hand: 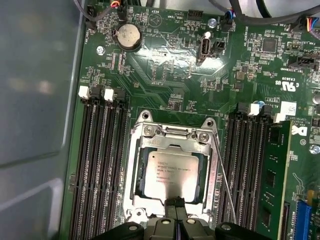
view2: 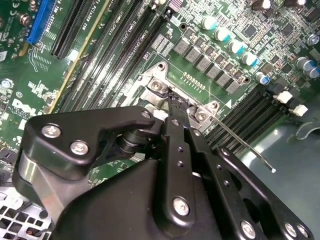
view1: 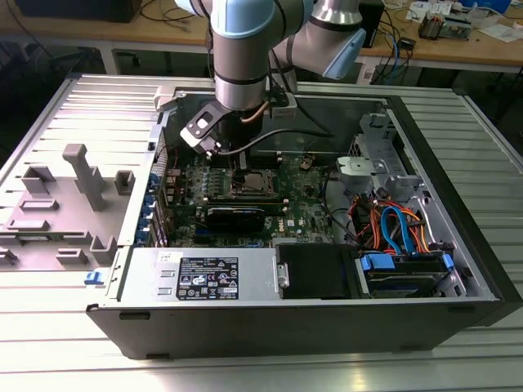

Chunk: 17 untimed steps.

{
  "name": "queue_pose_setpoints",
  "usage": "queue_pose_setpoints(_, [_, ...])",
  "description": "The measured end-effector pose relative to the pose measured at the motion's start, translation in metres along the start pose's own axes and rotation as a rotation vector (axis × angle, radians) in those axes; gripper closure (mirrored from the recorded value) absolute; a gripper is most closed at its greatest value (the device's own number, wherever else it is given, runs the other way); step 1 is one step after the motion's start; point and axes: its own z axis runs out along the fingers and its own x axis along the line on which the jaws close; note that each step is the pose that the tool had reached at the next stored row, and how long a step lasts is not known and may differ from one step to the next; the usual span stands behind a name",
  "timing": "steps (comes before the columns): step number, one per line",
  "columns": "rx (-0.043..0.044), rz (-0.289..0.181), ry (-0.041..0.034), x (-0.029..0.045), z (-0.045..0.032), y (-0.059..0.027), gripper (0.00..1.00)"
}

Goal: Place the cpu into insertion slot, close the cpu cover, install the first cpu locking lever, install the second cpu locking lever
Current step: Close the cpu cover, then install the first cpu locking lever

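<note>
1. Showing the cpu [hand: 170, 175] seated in the insertion slot [hand: 129, 200], with the cpu cover [hand: 172, 144] lying flat over it; the first two steps look done.
2. One wire locking lever [hand: 224, 185] slants outward over the memory slots [hand: 102, 165], beside the claw, apparently unlatched; the other cannot be made out.
3. The claw [hand: 175, 202], clenched with nothing seen between its tips, meets the cover's near edge; the cpu lies just beyond it.
</note>
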Motion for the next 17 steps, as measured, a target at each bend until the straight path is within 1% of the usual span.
queue_pose_setpoints(3, [0.0000, 0.000, -0.0002, -0.0005, -0.0001, 0.0044, 0.89])
queue_pose_setpoints(6, [0.0001, 0.000, -0.0001, -0.0017, -0.0001, 0.0172, 0.89])
queue_pose_setpoints(7, [0.0001, 0.000, -0.0002, -0.0021, -0.0001, 0.0227, 0.89])
queue_pose_setpoints(9, [0.0000, 0.000, -0.0001, -0.0026, -0.0001, 0.0285, 0.89])
queue_pose_setpoints(17, [0.0001, 0.000, -0.0001, -0.0029, -0.0001, 0.0313, 0.89])
